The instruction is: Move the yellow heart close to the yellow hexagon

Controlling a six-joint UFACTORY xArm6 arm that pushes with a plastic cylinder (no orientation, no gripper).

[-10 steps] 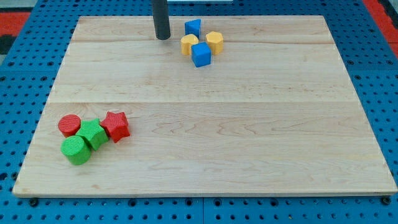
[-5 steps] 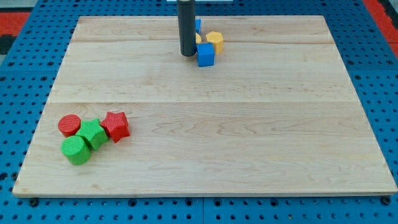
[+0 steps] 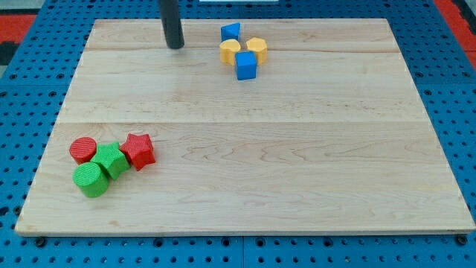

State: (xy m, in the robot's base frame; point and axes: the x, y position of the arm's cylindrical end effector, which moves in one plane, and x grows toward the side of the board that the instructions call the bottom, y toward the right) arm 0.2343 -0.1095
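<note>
Near the view's top, my tip [image 3: 175, 46] left of yellow heart [image 3: 229, 51], touching nothing, no hand.

I see the yellow heart [image 3: 229, 50] lying flat near the view's top of the board. The yellow hexagon [image 3: 256, 48] sits just beside it, on the view's right.

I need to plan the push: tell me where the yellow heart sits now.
The yellow heart sits near the view's top, slightly left of centre, just left of the yellow hexagon, above the blue cube; my tip stands apart, leftward.
</note>
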